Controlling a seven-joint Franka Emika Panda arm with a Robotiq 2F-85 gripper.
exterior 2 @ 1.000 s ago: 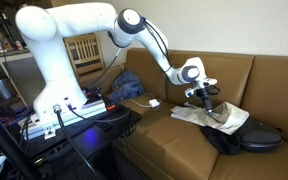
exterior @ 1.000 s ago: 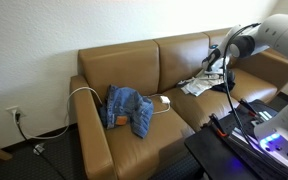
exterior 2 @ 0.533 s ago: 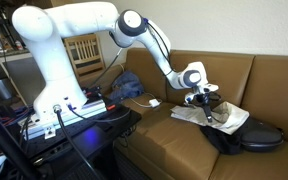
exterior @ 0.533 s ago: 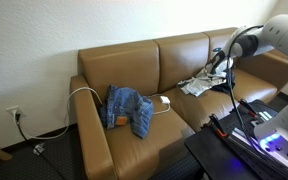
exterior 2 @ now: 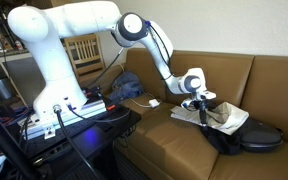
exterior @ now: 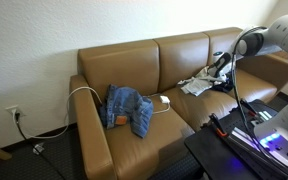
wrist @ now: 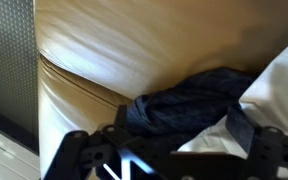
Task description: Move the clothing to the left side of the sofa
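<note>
Tan leather covers the long sofa (exterior: pixel 134 62) against a plain pale wall, with a wall outlet (exterior: pixel 14 113) low beside one armrest. At that end a crumpled pair of blue jeans (exterior: pixel 129 108) lies on the seat cushion, well short of its front edge, and a white cable (exterior: pixel 84 92) loops over the armrest beside them. Bare leather stretches between the jeans and a light-coloured garment (exterior 2: pixel 224 117) heaped further along the seat, with a dark garment (exterior 2: pixel 246 137) touching it near the backrest. The gripper (exterior 2: pixel 202 105) is down on this heap. In the wrist view its black fingers (wrist: pixel 74 150) stand wide apart and grip nothing, with the dark fabric and a white fold (wrist: pixel 279 85) showing between them. A cushion seam runs just beyond the fabric. In an exterior view a wooden chair (exterior 2: pixel 84 50) stands behind the white arm.
</note>
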